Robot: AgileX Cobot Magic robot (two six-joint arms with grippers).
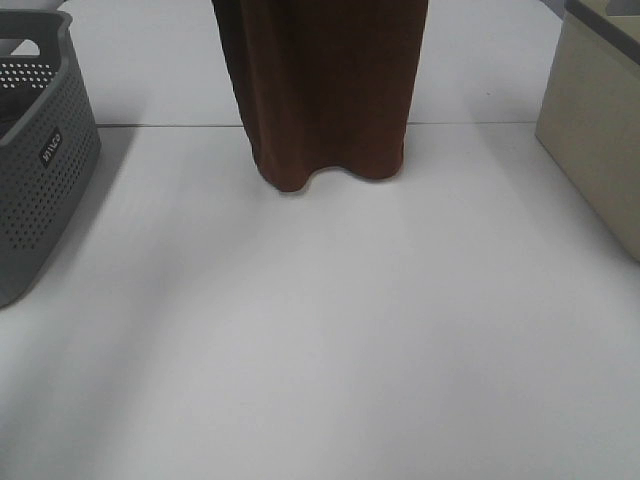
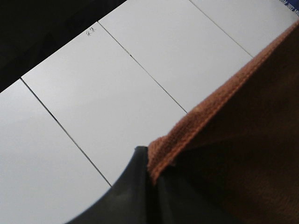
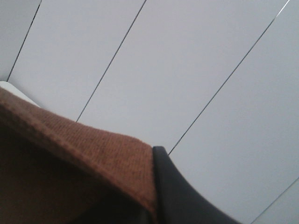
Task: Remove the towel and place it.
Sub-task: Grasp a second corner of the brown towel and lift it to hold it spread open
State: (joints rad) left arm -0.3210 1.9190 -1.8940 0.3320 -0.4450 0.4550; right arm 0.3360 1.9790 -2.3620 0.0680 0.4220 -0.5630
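Observation:
The dark brown towel [image 1: 325,90] hangs down from above the exterior view at the far middle of the white table [image 1: 320,350]. Its wavy lower hem is at or just above the tabletop; I cannot tell whether it touches. Neither gripper shows in that view. In the left wrist view, my left gripper [image 2: 149,184] is shut on the towel's [image 2: 233,140] hemmed upper edge, beside a black finger [image 2: 133,191]. In the right wrist view, my right gripper [image 3: 152,210] is shut on another part of the towel [image 3: 70,163] edge, against a black finger [image 3: 175,186].
A grey perforated basket [image 1: 40,170] stands at the table's left edge. A beige box [image 1: 600,140] stands at the right edge. Thin dark seams run across the white surface.

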